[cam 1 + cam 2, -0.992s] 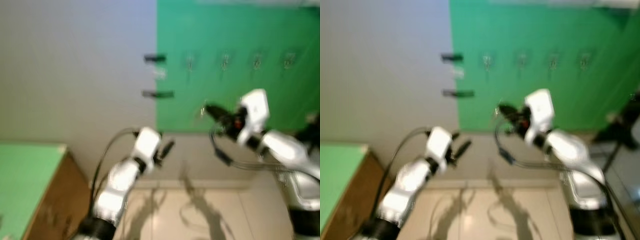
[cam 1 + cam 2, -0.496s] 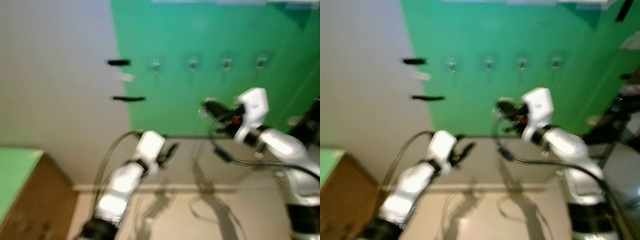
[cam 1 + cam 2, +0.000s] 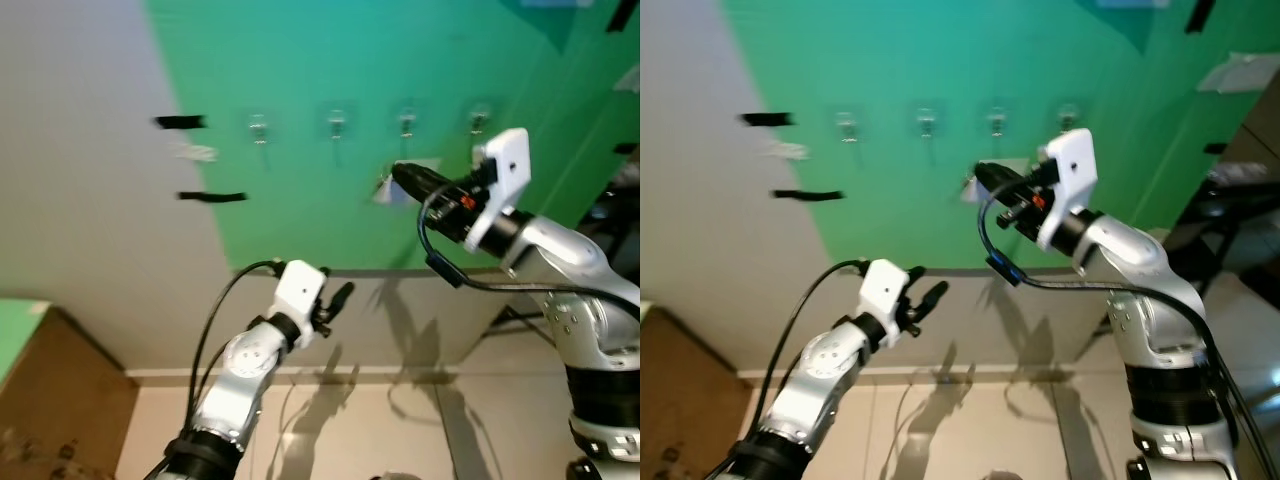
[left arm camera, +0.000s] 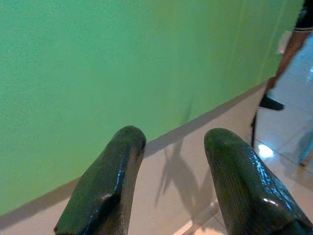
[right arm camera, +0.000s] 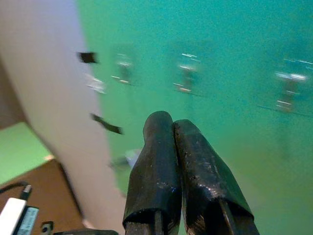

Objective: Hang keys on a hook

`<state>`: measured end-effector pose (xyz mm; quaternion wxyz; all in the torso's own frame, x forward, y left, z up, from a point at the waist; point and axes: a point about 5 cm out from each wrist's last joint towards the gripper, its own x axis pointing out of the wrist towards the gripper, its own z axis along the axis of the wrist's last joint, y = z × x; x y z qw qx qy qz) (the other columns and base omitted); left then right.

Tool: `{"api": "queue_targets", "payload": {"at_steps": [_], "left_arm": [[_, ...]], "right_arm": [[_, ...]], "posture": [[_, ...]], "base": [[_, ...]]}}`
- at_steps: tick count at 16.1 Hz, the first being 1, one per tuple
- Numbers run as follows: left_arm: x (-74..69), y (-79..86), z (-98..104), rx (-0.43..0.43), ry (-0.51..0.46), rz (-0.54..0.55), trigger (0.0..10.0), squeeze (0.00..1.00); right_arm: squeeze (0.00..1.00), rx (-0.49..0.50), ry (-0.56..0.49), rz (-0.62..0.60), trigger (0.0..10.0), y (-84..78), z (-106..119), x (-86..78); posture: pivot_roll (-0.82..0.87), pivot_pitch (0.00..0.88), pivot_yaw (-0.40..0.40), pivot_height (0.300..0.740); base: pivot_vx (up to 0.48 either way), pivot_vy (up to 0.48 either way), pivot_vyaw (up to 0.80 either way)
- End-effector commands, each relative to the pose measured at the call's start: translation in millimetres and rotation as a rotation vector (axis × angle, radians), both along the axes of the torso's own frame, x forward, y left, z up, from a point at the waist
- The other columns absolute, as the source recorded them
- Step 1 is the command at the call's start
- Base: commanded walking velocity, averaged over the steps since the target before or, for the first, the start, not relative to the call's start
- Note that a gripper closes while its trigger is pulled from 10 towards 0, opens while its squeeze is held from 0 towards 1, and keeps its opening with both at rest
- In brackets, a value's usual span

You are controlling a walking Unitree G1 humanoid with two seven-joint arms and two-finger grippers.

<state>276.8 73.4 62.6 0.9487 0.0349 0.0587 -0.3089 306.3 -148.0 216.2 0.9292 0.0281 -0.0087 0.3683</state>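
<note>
Four small metal hooks sit in a row on the green wall [image 3: 300,230]: one [image 3: 258,128], another [image 3: 336,122], a third [image 3: 406,120] and a fourth [image 3: 478,115]. My right gripper [image 3: 400,176] is raised near the wall, a little below the third hook, and is shut on the keys [image 3: 384,189], a small silvery bunch hanging at its tips. In the right wrist view its fingers [image 5: 161,147] press together, with a pale bit of the keys [image 5: 126,159] beside them. My left gripper [image 3: 343,293] is held lower, open and holding nothing, fingers [image 4: 117,166] apart.
Two black tape strips [image 3: 180,122] [image 3: 212,196] mark the pale wall left of the green. A brown box [image 3: 50,410] stands at the lower left. Dark gear [image 3: 620,200] stands at the right. A person's leg [image 4: 293,44] is in the left wrist view.
The camera has swung, shifting the wall leftward in view. My right gripper has risen with the keys, closer to the row of hooks. The left arm has barely moved.
</note>
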Motion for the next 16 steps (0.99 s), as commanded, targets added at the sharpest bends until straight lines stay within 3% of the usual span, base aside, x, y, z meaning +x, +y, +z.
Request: {"api": "queue_targets", "payload": {"at_steps": [1, 5, 12, 16], "left_arm": [[-0.7, -1.4, 0, -0.001, 0.004, -0.003, 10.0, 0.0], [-1.6, -1.7, -1, 0.001, 0.008, -0.005, 10.0, 0.0], [-3.8, -3.0, -3, 0.024, 0.007, -0.015, 10.0, 0.0], [-5.2, -2.6, -2, 0.023, 0.005, -0.01, 10.0, 0.0]], "right_arm": [[0.0, 0.015, 0.002, 0.023, 0.0, 2.0, 6, 3.2], [0.0, 0.029, -0.005, 0.024, 0.0, 6.6, 10, 15.2], [0.0, 0.041, -0.055, -0.081, 0.0, 5.4, 13, 45.4], [0.0, 0.051, -0.057, -0.052, 0.0, 13.5, 14, 55.2]], "posture": [[-0.18, 0.0, 0.004, 0.74], [-0.17, 0.0, -0.003, 0.74], [-0.14, 0.0, -0.018, 0.74], [-0.12, 0.0, -0.03, 0.74]], "base": [[0.0, 0.0, 0.0], [0.0, 0.0, 0.0], [0.0, 0.0, 0.0], [0.0, 0.0, 0.0]]}}
